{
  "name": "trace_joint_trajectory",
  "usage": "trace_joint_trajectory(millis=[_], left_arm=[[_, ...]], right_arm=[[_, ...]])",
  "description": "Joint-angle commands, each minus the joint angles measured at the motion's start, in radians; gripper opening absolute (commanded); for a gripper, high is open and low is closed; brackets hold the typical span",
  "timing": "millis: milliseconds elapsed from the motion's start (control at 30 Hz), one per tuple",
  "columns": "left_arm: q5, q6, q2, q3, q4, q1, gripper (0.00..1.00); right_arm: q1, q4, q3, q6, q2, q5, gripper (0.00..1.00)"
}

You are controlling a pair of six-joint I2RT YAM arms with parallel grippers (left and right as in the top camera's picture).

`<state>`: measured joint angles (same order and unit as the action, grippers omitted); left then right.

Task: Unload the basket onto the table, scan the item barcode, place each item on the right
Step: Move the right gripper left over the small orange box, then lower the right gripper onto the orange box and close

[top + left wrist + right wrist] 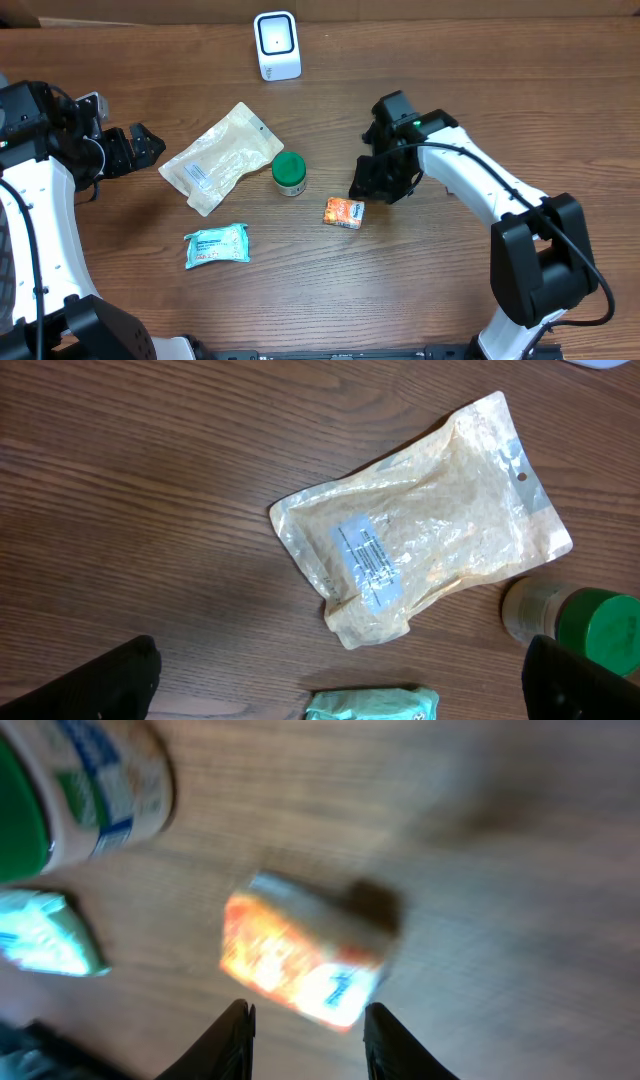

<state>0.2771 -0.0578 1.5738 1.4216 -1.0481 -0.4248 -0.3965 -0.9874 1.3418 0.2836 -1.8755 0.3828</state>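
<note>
A small orange box lies on the wooden table, right of centre. It appears blurred in the right wrist view, just beyond the fingertips. My right gripper hovers right beside it, jaws partly open with nothing between them. The white barcode scanner stands at the table's far edge. My left gripper is wide open at the far left and holds nothing.
A crinkled clear pouch lies left of centre. A green-lidded jar stands next to it. A teal wipes pack lies nearer the front.
</note>
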Motion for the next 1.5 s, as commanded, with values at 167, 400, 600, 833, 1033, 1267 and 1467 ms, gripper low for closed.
trace_joint_trajectory(millis=[167,400,600,833,1033,1267,1467], left_arm=[[0.004,0.010,-0.010,0.001,0.002,0.006,1.00],[0.004,0.010,-0.010,0.001,0.002,0.006,1.00],[0.004,0.010,-0.010,0.001,0.002,0.006,1.00],[0.004,0.010,-0.010,0.001,0.002,0.006,1.00],[0.004,0.010,-0.010,0.001,0.002,0.006,1.00],[0.004,0.010,-0.010,0.001,0.002,0.006,1.00],[0.004,0.010,-0.010,0.001,0.002,0.006,1.00]], right_arm=[[0.020,0.079,-0.054,-0.435,-0.001,-0.004,0.38],[0.020,0.097,-0.080,-0.526,-0.004,0.038,0.38],[0.020,0.111,-0.080,-0.544,-0.051,0.051,0.37],[0.020,0.113,-0.080,-0.546,-0.114,0.069,0.29],[0.020,0.112,-0.080,-0.527,-0.118,0.097,0.15],[0.020,0.087,-0.080,-0.459,-0.118,0.128,0.04],[0.021,0.055,-0.077,-0.376,-0.118,0.241,0.04]])
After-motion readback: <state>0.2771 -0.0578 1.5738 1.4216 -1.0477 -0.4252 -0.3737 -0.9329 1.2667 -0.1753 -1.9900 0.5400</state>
